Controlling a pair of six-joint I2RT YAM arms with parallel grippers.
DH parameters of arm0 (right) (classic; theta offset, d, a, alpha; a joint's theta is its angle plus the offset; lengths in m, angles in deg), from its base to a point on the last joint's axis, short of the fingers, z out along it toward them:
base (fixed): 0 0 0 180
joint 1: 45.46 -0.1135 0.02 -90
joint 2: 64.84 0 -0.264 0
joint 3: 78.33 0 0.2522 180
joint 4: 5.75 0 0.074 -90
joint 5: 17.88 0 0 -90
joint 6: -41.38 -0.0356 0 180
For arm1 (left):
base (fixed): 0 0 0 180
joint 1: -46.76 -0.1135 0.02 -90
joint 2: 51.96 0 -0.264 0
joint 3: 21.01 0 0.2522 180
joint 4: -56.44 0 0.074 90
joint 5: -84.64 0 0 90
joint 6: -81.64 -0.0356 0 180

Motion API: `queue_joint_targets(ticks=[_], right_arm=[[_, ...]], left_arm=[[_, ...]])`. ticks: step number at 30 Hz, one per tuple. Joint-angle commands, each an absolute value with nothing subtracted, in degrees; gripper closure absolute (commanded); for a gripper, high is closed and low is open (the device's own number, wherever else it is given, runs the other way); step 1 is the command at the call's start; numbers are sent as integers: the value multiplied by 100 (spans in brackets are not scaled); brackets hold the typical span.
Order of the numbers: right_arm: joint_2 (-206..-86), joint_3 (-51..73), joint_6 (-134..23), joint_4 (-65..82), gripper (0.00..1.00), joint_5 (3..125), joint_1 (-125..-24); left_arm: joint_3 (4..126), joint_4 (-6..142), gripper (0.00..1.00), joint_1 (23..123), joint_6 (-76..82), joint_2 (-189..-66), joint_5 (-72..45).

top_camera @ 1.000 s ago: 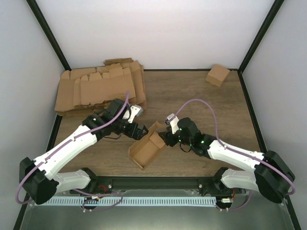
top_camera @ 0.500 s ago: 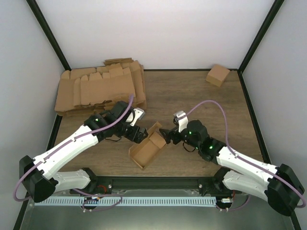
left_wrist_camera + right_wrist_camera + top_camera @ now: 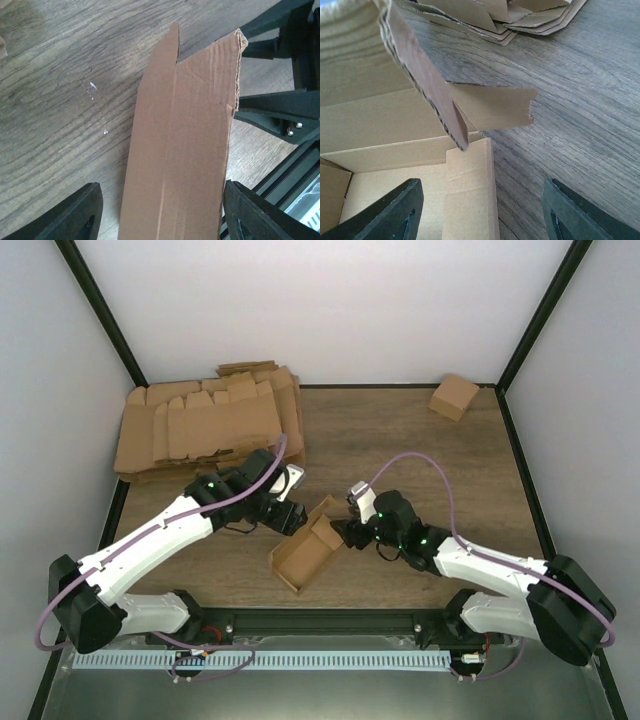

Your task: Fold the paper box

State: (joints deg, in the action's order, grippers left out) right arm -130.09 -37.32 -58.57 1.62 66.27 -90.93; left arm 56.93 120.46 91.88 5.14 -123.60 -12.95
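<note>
Left claw (image 3: 291,518): jaws apart, clamping nothing. They straddle a long wall of the box (image 3: 305,550). In the wrist view a strip of bare wood shows between one finger (image 3: 75,212) and the cardboard. The other finger sits right at the wall's edge, and I cannot tell whether it touches. The wall runs away from me, creased lengthwise, its far end notched and ragged. Right claw (image 3: 345,531): jaws spread too, gripping nothing, hanging at the box's far right end. One finger (image 3: 390,210) is over the box floor, the other over wood. Between them lies a creased inner panel. Just beyond it a raised flap tilts across the view, showing its corrugated edge, and a notched flap sticks out upright from a wall's end. The box itself is an open oblong tray, half formed. It lies diagonally at the near middle of the table (image 3: 420,450), between my two claws, with one end pointing toward my bases. Farther out, a thick pile of blanks (image 3: 205,425) sits at the far left, apart from the box, its front edge near my left arm. A small carton (image 3: 454,396) stands in the far right corner. White specks (image 3: 92,86) mark the wood left of the wall. The black frame (image 3: 280,107) runs along the near edge.
</note>
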Motion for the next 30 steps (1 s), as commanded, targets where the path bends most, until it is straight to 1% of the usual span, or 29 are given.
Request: queue_joint_targets(ticks=[1, 3, 6, 10, 16, 21, 25, 27, 30], right_arm=[[-13110, -3749, -5854, -129, 32, 6600, -9128], [-13193, -3740, -5879, -126, 32, 6646, -9145], [-13293, -3740, -5922, -158, 32, 6663, -9175], [-13319, -3795, -6019, -262, 33, 6682, -9187], [-13367, -3834, -6044, -281, 32, 6678, -9187], [-13440, -3816, -6016, -224, 33, 6732, -9188], [-13537, -3753, -5989, -147, 36, 6816, -9188], [-13593, -3733, -6000, -114, 36, 6873, -9187], [-13626, -3760, -6018, -157, 37, 6825, -9196]], left_arm=[[5905, 12126, 28, 9294, 561, -12357, -1354], [5938, 12131, 19, 9389, 553, -12334, -1375], [5969, 12180, 13, 9566, 571, -12345, -1238], [5972, 12222, 13, 9745, 680, -12478, -1071], [6031, 12339, 21, 9883, 824, -12658, -752], [6122, 12475, 32, 9914, 867, -12771, -564], [6133, 12494, 45, 9912, 941, -12763, -411], [6145, 12504, 56, 9914, 997, -12766, -337], [6117, 12469, 81, 9914, 1072, -12752, -280]])
